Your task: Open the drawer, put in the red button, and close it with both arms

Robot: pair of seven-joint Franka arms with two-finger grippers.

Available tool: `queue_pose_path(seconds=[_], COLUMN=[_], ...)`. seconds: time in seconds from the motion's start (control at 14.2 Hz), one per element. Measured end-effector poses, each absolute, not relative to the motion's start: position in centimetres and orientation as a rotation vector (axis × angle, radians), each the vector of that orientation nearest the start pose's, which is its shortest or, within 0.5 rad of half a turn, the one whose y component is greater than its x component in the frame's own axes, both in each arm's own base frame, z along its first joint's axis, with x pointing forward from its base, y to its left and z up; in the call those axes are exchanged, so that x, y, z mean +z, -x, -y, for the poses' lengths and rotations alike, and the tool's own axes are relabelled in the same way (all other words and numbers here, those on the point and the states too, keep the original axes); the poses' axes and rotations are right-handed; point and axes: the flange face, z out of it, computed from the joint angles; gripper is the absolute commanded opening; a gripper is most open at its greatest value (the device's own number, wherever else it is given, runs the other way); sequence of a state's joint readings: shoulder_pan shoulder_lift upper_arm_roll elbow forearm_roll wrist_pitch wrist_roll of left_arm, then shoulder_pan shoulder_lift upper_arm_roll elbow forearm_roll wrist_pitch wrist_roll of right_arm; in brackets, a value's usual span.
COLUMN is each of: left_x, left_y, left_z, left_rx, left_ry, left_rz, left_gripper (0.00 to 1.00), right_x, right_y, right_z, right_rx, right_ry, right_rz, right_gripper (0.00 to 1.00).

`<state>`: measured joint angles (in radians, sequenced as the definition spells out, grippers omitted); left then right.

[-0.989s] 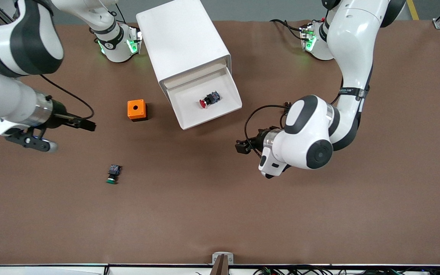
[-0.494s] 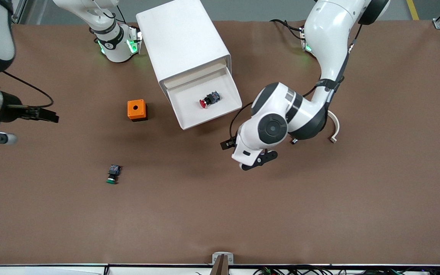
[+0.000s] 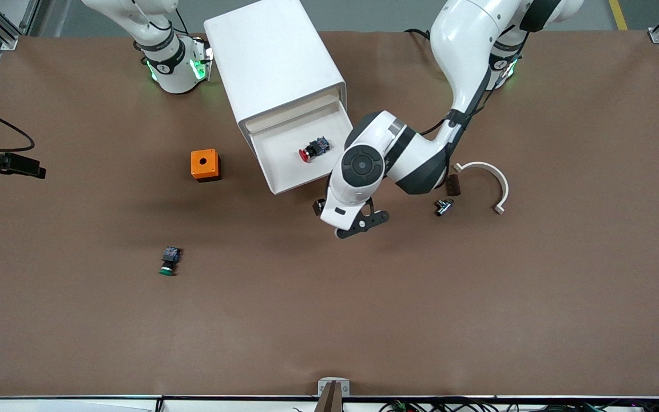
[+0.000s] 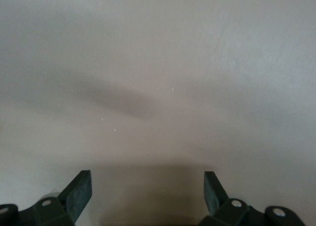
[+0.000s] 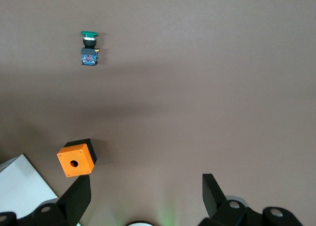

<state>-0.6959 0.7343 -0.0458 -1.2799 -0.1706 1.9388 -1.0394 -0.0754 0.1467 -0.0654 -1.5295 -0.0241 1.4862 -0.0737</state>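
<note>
The red button (image 3: 311, 150) lies in the open drawer (image 3: 284, 178) of the white cabinet (image 3: 272, 63). My left gripper (image 3: 362, 221) hangs low over the table, just off the drawer's front corner toward the left arm's end. In the left wrist view it (image 4: 147, 186) is open and empty over a bare surface. My right gripper (image 5: 146, 189) is open and empty, high over the right arm's end of the table. In the front view the white base of the right arm (image 3: 6, 164) shows, and its black gripper at the edge.
An orange box (image 3: 205, 165) stands beside the drawer, also in the right wrist view (image 5: 75, 159). A green-capped button (image 3: 168, 262) lies nearer the front camera (image 5: 89, 48). A white curved piece (image 3: 487, 176), a dark block (image 3: 453, 185) and a small metal part (image 3: 443, 206) lie by the left arm.
The left arm has swung its gripper across toward the drawer's front corner. The right arm has drawn back toward its end of the table, mostly out of the front view.
</note>
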Motion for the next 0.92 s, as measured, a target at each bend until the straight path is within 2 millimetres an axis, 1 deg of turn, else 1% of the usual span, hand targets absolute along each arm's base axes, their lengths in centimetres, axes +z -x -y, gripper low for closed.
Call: queue_pose_path(seconds=[0.14, 0.28, 0.42, 0.64, 0.78, 0.92], left_x=[30.5, 30.3, 30.6, 30.7, 30.4, 30.1], left_y=[-52.8, -51.5, -50.3, -48.4, -47.4, -46.0], left_z=[50.6, 51.4, 52.4, 54.0, 54.7, 55.6], left_rx=[0.321, 0.330, 0.338, 0.369, 0.391, 0.423], left_ry=[3.111, 3.101, 3.097, 3.091, 3.085, 3.075], left_rz=[0.612, 0.611, 0.623, 0.641, 0.643, 0.643], left_gripper=[1.00, 1.00, 1.00, 1.00, 1.00, 1.00], right_x=[56.9, 58.8, 60.2, 60.7, 61.1, 61.6], right_y=[-58.2, -58.3, -58.2, -57.7, -57.1, -56.8], right_z=[7.3, 7.2, 7.1, 6.5, 6.1, 5.7], right_rx=[0.257, 0.202, 0.189, 0.231, 0.274, 0.276], right_ry=[3.149, 3.156, 3.154, 3.096, 3.073, 3.071], right_rz=[-0.122, -0.127, -0.129, -0.122, -0.111, -0.103], right_gripper=[1.00, 1.00, 1.00, 1.00, 1.00, 1.00])
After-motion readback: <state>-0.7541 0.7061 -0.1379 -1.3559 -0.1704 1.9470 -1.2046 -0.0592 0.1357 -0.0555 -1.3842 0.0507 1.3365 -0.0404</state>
